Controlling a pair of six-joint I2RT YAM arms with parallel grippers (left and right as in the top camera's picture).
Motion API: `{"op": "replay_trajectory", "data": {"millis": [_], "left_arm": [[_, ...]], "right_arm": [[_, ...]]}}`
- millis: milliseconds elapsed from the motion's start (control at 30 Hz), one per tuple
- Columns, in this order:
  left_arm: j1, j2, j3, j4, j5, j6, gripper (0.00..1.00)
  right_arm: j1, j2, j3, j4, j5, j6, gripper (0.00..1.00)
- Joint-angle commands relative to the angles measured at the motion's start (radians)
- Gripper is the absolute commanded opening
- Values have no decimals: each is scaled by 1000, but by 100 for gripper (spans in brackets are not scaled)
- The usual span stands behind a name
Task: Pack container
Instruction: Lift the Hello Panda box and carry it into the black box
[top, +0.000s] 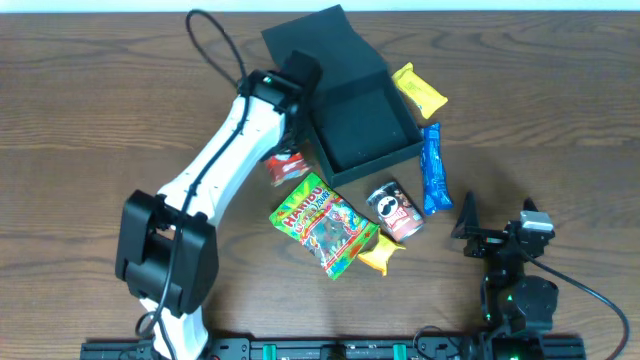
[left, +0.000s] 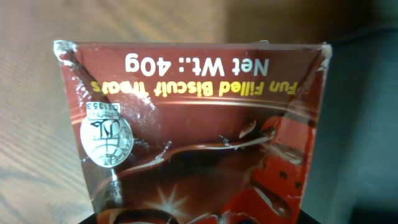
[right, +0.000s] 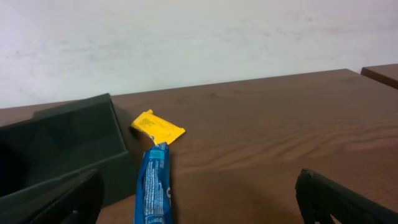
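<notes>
The table (top: 80, 80) is of dark brown wood with a fine grain running from left to right, and it fills the whole overhead view. Behind its far edge stands a plain, pale off-white wall (right: 199, 37), and at the far right shows the corner of a second brown surface (right: 382, 73). The light is soft and even, giving a mild shine on the wood.
</notes>
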Motion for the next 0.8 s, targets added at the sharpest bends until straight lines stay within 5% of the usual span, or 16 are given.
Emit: {"op": "replay_trajectory", "data": {"millis": [0, 767], "left_arm": [[-44, -35, 81, -8, -45, 40, 47], [-122, 120, 126, 289, 77, 39, 48]], "right_arm": [[-5, -6, -2, -4, 2, 11, 99], [-5, -6, -2, -4, 2, 11, 99]]}}
